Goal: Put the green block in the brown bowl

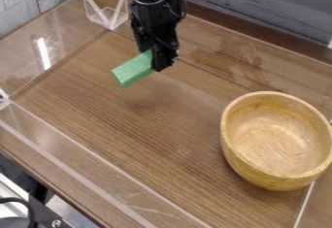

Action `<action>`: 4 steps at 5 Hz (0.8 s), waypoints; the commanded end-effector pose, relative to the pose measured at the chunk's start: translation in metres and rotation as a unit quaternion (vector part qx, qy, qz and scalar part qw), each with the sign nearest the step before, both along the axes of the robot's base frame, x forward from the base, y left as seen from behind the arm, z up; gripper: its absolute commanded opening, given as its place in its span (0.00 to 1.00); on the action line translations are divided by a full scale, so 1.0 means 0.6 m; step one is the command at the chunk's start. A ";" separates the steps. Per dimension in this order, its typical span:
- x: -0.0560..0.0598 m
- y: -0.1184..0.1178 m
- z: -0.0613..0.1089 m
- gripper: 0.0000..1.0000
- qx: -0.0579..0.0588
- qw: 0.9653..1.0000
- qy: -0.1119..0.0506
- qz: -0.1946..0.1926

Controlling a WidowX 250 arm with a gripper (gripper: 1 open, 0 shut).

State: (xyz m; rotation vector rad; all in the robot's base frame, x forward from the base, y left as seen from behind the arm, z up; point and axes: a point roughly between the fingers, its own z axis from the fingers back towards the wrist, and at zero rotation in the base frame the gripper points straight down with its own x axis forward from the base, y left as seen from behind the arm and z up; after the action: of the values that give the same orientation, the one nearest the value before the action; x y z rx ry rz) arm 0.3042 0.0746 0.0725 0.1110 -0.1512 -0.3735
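Upper centre: the gripper [161, 59] holds the right end of the green block [131, 72], which hangs tilted above the desk [155, 145]. The jaws are closed on the block. The block looks light, rigid and smooth-faced, best held across its narrow width near mid-length. The bowl [278, 141] sits lower right, well apart.
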 end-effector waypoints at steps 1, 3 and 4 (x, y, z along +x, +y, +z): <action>0.023 0.016 0.020 0.00 0.008 0.999 -0.033 0.004; 0.034 0.021 0.009 0.00 0.009 0.999 -0.041 -0.001; 0.036 0.023 0.007 0.00 0.009 0.999 -0.044 -0.003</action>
State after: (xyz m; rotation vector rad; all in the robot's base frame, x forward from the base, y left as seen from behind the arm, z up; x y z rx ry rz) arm 0.3160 0.0813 0.0603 0.1165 -0.1812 -0.3899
